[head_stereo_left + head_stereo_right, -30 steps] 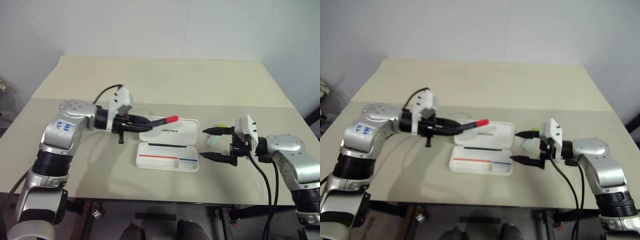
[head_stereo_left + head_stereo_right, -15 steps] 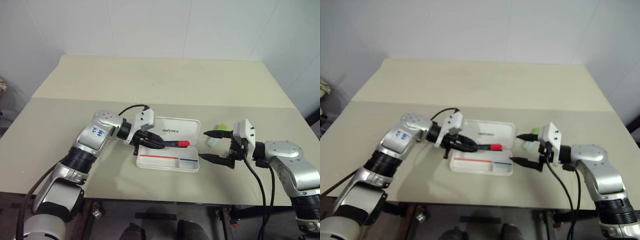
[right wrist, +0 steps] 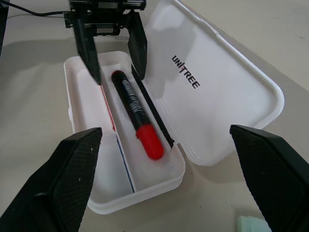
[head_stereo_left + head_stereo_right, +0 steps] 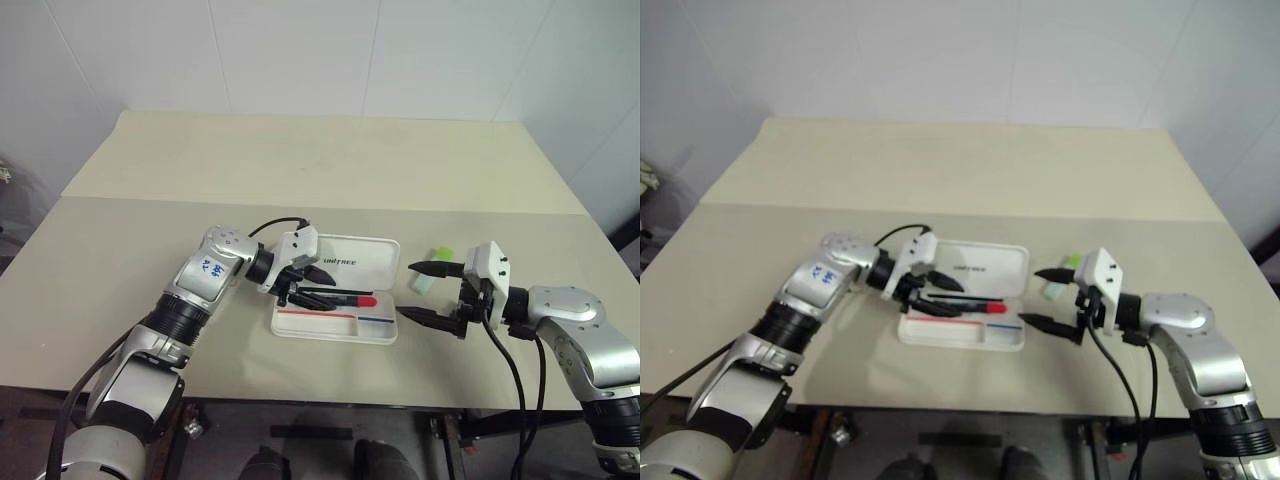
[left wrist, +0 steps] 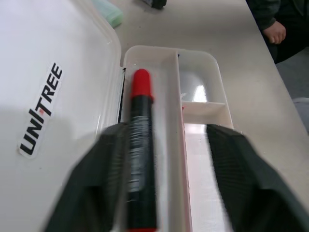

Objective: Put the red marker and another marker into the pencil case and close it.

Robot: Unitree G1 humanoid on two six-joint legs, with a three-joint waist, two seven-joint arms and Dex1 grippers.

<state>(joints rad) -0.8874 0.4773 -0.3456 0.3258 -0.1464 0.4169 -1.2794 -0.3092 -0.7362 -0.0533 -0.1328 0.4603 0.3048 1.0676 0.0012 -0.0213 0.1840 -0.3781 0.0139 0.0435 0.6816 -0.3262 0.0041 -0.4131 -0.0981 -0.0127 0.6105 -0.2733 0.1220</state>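
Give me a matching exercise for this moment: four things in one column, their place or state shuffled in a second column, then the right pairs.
Things:
1. red marker
2. green marker
3. case
4. left gripper

Place or state:
A. lid open, lying flat on the table
B. on the table, beside the case on the right gripper's side
C. lying in the case's long compartment next to the hinge
D. jaws open on either side of the red marker's black barrel

Pairs: 1-C, 2-B, 3-A, 4-D
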